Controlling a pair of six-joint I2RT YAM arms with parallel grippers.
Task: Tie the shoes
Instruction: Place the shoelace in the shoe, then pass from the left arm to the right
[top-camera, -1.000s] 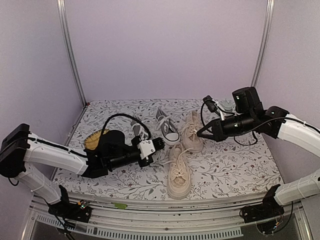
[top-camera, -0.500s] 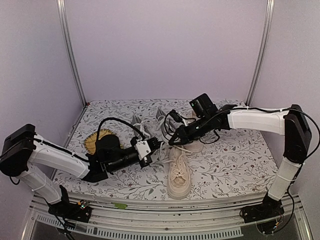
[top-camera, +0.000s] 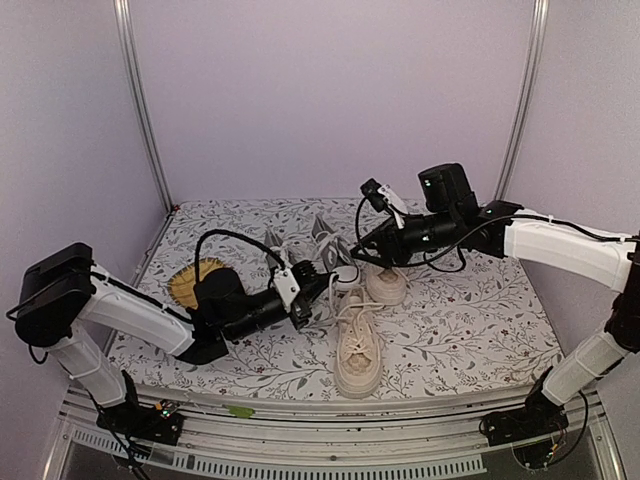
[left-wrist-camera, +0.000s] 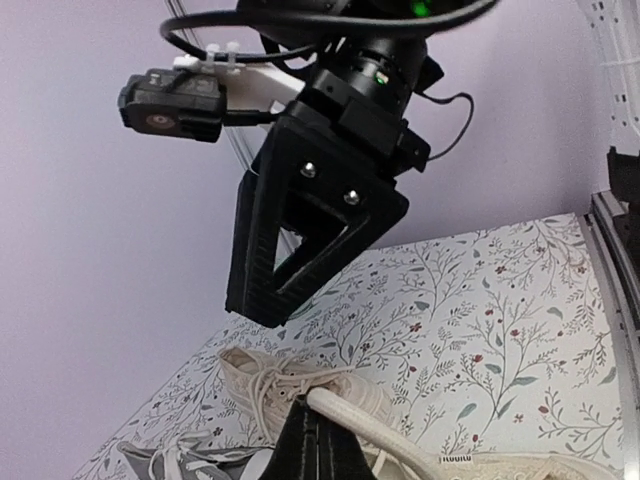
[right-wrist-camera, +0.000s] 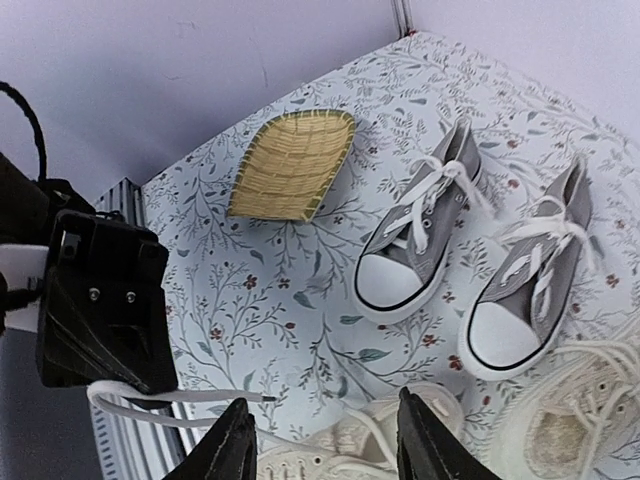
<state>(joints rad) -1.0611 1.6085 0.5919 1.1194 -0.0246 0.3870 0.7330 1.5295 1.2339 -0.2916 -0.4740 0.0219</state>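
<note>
Right wrist, left end effector (right-wrist-camera: 135, 380) clenching flat cream lace (right-wrist-camera: 210, 398) (fingertip pinch), right end effector (right-wrist-camera: 325, 445) released

- Back wall (top-camera: 330, 100): plain lilac panel, evenly lit.
- Left wall (top-camera: 60, 130) and right wall (top-camera: 595, 110): same lilac, meeting the back wall at the corners.
- Left post (top-camera: 143, 110) and right post (top-camera: 522, 90): slim aluminium profiles, upright in those corners.
- Table cover (top-camera: 480, 320): white cloth printed with grey-green sprigs and small red flowers.
- Front rail (top-camera: 330, 425): grooved aluminium along the near table edge, bearing a green tape scrap (top-camera: 240, 411).
</note>
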